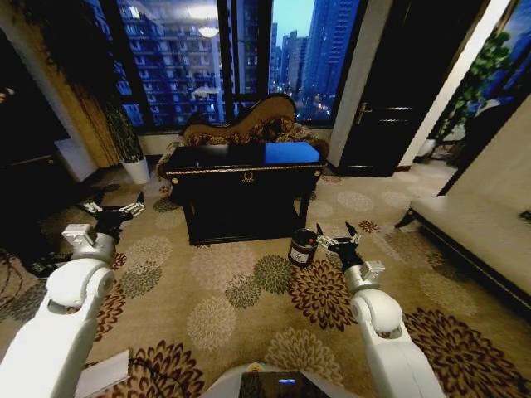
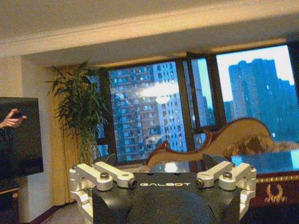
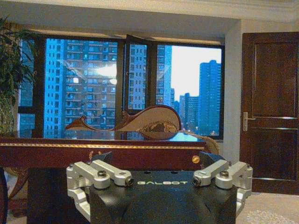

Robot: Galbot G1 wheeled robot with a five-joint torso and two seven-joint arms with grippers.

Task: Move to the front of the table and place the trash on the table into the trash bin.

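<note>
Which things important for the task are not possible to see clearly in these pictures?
- Trash on the table: in the head view the glossy top is far off and reflects the window, so no litter can be made out.
- Same tabletop in both wrist views: seen edge-on, its surface is hidden.
- Trash bin: its inside is too dark, so the contents are unclear.
- Left pincer and right pincer: both open, holding nothing.
</note>
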